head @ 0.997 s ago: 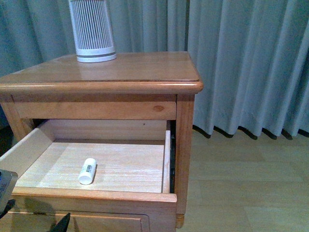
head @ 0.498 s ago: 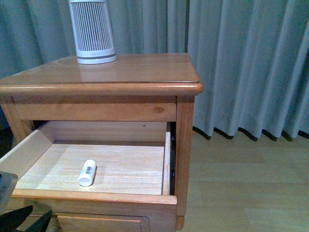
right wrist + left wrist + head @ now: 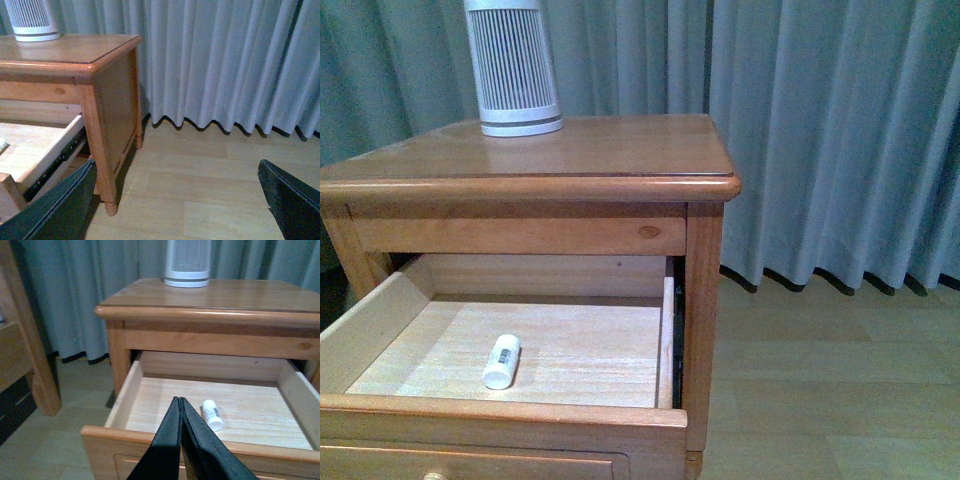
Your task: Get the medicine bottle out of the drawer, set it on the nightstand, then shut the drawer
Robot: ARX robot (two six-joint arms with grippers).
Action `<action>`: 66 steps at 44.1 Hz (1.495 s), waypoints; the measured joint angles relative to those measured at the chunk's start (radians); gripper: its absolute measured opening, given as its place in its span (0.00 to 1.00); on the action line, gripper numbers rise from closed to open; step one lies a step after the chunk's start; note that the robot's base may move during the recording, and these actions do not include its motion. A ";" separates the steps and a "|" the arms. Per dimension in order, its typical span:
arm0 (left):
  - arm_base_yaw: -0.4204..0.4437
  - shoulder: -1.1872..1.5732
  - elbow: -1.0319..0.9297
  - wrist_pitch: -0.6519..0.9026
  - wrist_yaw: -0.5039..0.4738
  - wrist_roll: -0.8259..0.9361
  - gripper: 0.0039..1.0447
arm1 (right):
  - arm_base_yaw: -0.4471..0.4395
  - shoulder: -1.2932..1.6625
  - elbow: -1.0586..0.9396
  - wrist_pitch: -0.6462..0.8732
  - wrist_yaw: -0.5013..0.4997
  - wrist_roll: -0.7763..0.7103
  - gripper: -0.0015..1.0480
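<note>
Pick step pending: drawer (image 3: 520, 410) open, medicine bottle (image 3: 502, 361) lying inside, untouched; left end effector (image 3: 179, 401) closed, empty; right end effector (image 3: 177, 163) spread open. Next, probably: reach in and grasp the medicine bottle.

The nightstand (image 3: 620, 150) fills the left and middle of the front view, its honey-brown top rounded at the edge. A white ribbed appliance (image 3: 512, 65) stands upright near the back left of that top, cut off by the upper edge of the frame. The drawer (image 3: 520, 408) below is pulled well out, showing a pale bare-wood interior. The medicine bottle (image 3: 502, 361) lies on its side on the drawer floor, left of centre and nearer the front, its barcode label facing up, touching no wall. Grey-blue pleated curtains (image 3: 820, 130) hang behind, reaching a pale wood-plank floor (image 3: 820, 400) on the right.
</note>
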 joint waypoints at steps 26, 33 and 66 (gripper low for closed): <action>0.029 -0.500 0.010 -0.530 0.012 -0.003 0.03 | 0.000 0.000 0.000 0.000 0.000 0.000 0.93; 0.029 -0.562 0.010 -0.592 0.011 -0.003 0.03 | 0.000 0.000 0.000 0.000 0.000 0.000 0.93; 0.030 -0.794 0.011 -0.830 0.013 -0.004 0.03 | 0.000 0.000 0.000 0.000 0.000 0.000 0.93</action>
